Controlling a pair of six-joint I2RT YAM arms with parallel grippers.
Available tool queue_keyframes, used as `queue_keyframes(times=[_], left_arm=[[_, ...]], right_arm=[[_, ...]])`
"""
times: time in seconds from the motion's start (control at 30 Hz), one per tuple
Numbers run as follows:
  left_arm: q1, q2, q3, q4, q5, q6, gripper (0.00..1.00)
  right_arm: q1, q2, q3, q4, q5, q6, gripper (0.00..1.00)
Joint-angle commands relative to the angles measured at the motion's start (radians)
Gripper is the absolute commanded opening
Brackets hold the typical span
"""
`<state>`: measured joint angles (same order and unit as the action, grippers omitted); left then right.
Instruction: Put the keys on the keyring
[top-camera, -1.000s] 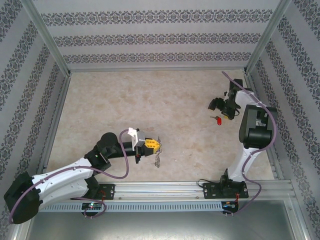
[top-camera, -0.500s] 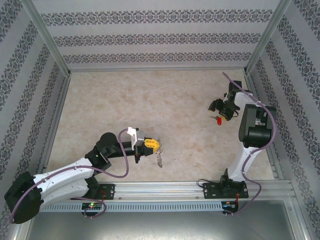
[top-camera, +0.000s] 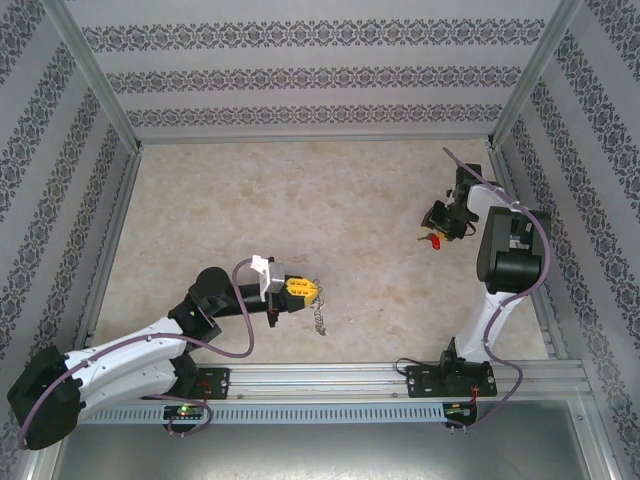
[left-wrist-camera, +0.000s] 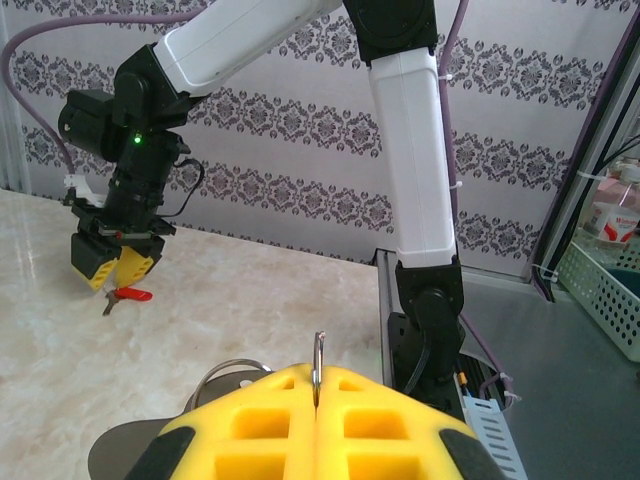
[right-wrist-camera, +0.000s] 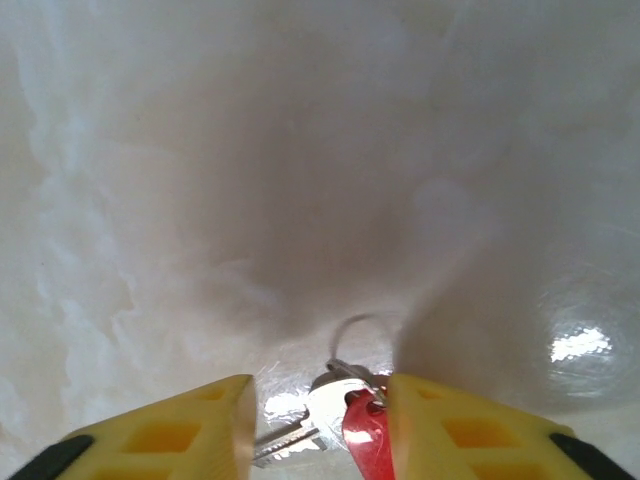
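My left gripper is shut on the keyring, a thin metal ring that stands edge-on out of the yellow fingertips. A silvery chain hangs from it above the table. Far right, my right gripper points down over the keys. In the right wrist view a silver key and a red-headed key on a small wire loop lie between the yellow fingers. The jaws stand apart; the red head touches the right finger. The left wrist view shows that gripper above the red key.
Patterned walls close the table on three sides. An aluminium rail with both arm bases runs along the near edge. The right arm's post stands close to the right of my left gripper. A white basket sits beyond the table's right side.
My right gripper has dropped closer onto the keys and its jaws have narrowed around them. The left gripper has stayed shut on the keyring and shifted only slightly.
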<state>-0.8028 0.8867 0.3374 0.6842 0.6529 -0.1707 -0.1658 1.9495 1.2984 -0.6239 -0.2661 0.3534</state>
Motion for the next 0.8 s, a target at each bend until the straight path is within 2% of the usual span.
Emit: queue_keyframes(times=[0.0,0.43,0.6,0.77], left_arm=[[0.013,-0.020,-0.015,0.087,0.025,-0.028,0.00],[0.013,-0.031,-0.023,0.091,0.016,-0.035,0.00],[0.013,-0.038,-0.025,0.080,0.004,-0.029,0.00],[0.013,-0.028,-0.021,0.078,0.005,-0.029,0.00]], right_arm=[[0.013,-0.003,-0.017,-0.007,0.027,-0.008,0.35],[0.020,-0.022,-0.045,0.015,0.046,-0.005,0.07],[0.022,-0.048,-0.071,0.031,0.047,-0.020,0.00],[0.032,-0.104,-0.109,0.046,0.045,-0.040,0.00]])
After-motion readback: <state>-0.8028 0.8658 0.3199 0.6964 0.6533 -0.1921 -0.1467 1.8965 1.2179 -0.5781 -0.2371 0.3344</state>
